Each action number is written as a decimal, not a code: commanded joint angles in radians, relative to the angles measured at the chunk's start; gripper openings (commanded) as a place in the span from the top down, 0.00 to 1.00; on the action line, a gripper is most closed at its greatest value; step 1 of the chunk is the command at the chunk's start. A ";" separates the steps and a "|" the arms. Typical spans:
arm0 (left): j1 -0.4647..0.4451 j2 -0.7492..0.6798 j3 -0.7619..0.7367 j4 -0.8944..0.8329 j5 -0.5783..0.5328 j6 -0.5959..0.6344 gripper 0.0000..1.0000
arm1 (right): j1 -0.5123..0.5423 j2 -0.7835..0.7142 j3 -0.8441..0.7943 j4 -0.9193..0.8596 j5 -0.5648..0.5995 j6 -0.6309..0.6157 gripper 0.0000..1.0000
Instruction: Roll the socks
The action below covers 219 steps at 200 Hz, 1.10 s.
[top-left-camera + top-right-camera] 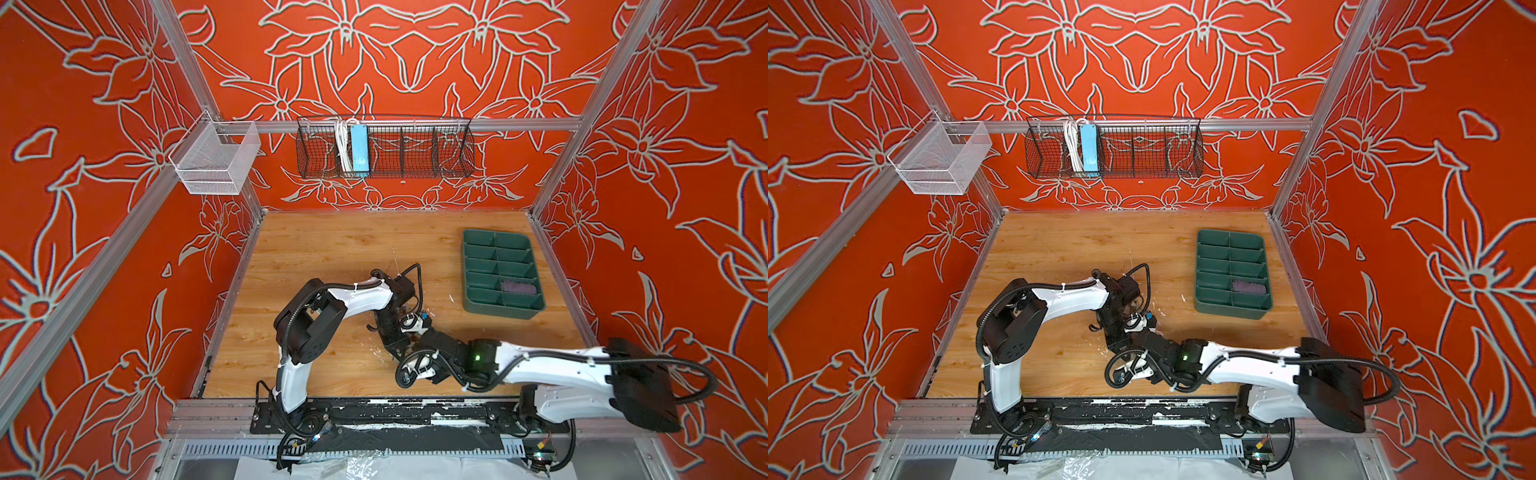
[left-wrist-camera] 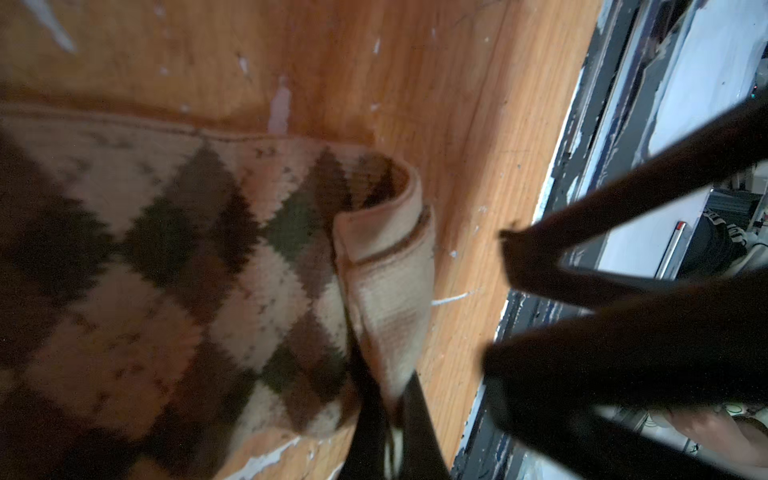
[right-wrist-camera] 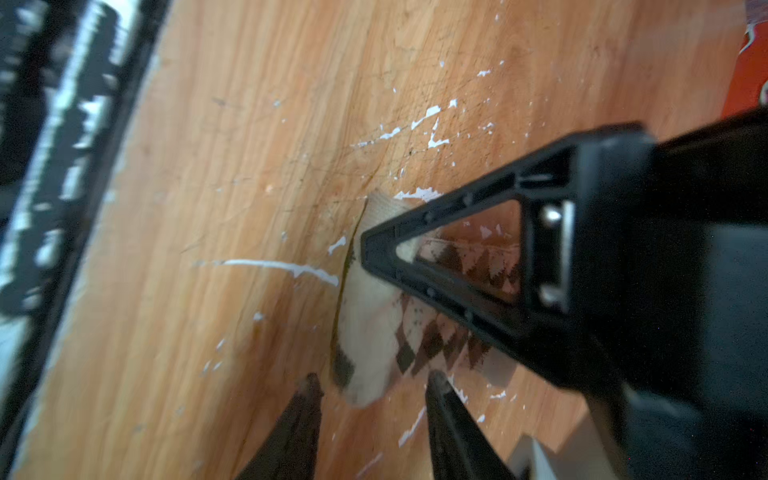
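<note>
Top views both showed table (image 1: 332, 249), green tray (image 1: 466, 270), purple sock (image 1: 517, 286) tucked in its right column; arms (image 1: 361, 300) hid the argyle sock (image 2: 208, 270). Left wrist view caught it flat, left gripper (image 2: 388, 390) clamped on its folded end; right gripper (image 3: 374, 380) gaped just off it.

The argyle sock (image 2: 232, 266) is nubby knitted cloth, the table (image 1: 332, 257) scratched, white-flecked wood, the tray (image 1: 498, 311) matt green plastic.
</note>
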 commanded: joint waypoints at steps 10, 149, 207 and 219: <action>0.010 0.015 0.017 -0.033 0.031 0.024 1.00 | 0.006 0.092 -0.007 0.155 0.025 -0.012 0.57; 0.047 -0.695 -0.375 0.597 -0.573 -0.126 0.16 | -0.073 0.105 0.133 -0.297 -0.265 0.163 1.00; 0.196 -1.231 -0.472 0.657 -0.687 -0.147 0.03 | -0.233 0.357 0.419 -0.653 -0.593 0.157 1.00; 0.196 -1.268 -0.407 0.511 -0.575 -0.065 0.02 | -0.254 0.444 0.493 -0.745 -0.647 0.150 1.00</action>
